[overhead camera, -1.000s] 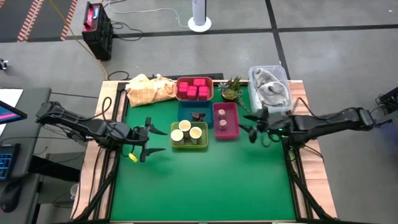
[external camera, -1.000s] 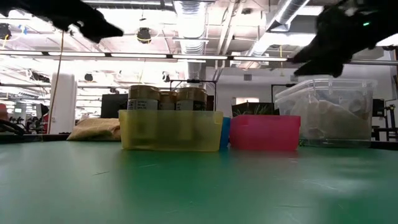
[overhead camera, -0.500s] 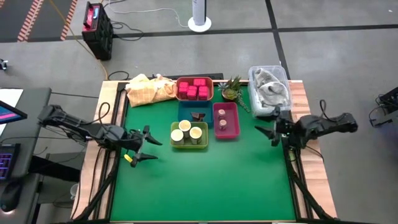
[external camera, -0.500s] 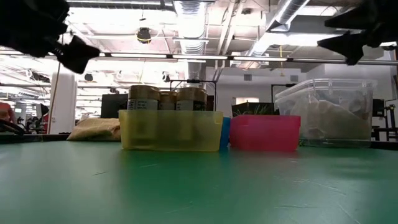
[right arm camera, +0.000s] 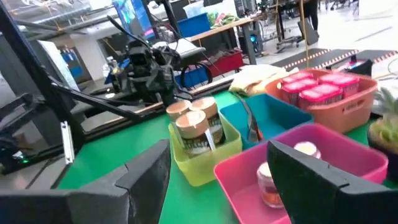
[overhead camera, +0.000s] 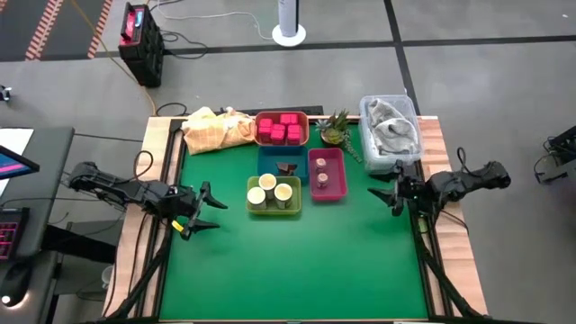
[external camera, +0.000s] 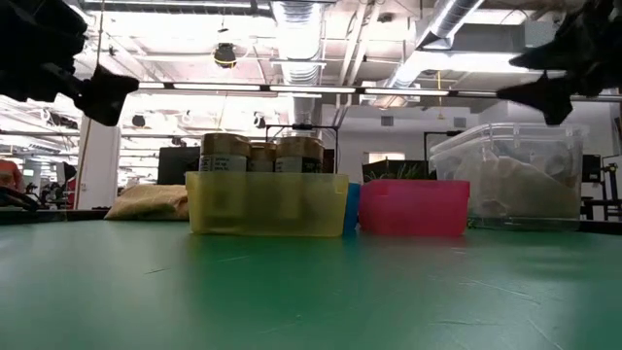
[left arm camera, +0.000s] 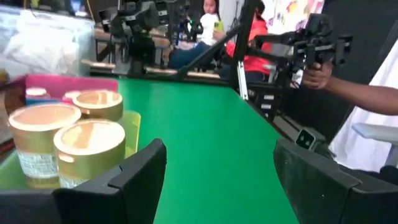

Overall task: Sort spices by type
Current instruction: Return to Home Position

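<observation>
Three cream-topped jars (overhead camera: 273, 188) stand in a yellow-green tray (overhead camera: 293, 207). Pink boxy packets (overhead camera: 283, 127) fill a red tray (overhead camera: 259, 138) at the far edge. A dark brown piece (overhead camera: 286, 167) lies in a blue tray (overhead camera: 267, 164). Two tiny brownish jars (overhead camera: 323, 173) sit in a pink tray (overhead camera: 337, 168). My left gripper (overhead camera: 202, 209) hovers open, left of the yellow-green tray, holding nothing. In the left wrist view the jars (left arm camera: 62, 137) show beside its fingers. My right gripper (overhead camera: 385, 187) hovers open, right of the pink tray (right arm camera: 323, 155), also holding nothing.
A small potted plant (overhead camera: 335, 128) and a clear lidded bin (overhead camera: 391, 124) stand at the far right. A yellow cloth (overhead camera: 216, 129) lies at the far left. Bare green mat (overhead camera: 297, 261) covers the near half. People show beyond the table (left arm camera: 249, 37).
Both arms have drawn back from the trays. The left gripper has moved toward the table's left edge and the right gripper toward its right edge, its arm folding up. Both stayed open. The spices and trays have kept still.
</observation>
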You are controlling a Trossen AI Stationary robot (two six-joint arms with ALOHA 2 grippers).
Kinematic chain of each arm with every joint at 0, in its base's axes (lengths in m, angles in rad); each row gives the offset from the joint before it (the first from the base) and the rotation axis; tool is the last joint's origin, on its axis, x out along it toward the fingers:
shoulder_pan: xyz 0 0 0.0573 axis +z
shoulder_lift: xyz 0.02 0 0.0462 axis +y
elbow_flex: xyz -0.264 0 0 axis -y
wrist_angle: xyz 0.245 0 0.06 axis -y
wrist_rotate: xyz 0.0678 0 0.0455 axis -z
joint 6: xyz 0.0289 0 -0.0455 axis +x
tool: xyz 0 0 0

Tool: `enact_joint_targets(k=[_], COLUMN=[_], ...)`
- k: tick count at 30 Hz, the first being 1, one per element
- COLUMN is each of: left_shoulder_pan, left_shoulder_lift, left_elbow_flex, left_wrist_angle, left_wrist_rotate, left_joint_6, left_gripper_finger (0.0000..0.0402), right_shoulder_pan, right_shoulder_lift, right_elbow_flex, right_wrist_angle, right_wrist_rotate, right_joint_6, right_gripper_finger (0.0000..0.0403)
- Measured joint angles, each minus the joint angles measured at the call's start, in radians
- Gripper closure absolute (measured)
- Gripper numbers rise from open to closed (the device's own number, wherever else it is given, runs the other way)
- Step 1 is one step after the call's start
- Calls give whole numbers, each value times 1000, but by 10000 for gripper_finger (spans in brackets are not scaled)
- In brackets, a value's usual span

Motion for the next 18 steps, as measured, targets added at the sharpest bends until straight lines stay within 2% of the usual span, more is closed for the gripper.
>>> enact_joint_targets(k=[5,9,18], left_shoulder_pan=[0,0,0], left_shoulder_lift=[-39,-37,-35], left_elbow_flex=[-10,-11,-12], left_wrist_angle=[-42,-46,-50], left_wrist_rotate=[41,45,32], left_joint_6=[-18,-22,-2], left_gripper_finger=[118,118,118], right_shoulder_pan=[5,32,70], right_shoulder_lift=[0,25,25], right_elbow_flex=[-101,-128,-130], right_wrist_angle=[115,224,225], right_wrist_rotate=[22,14,11], right_joint_6=[41,-11,-3], right_gripper_finger=[111,111,111])
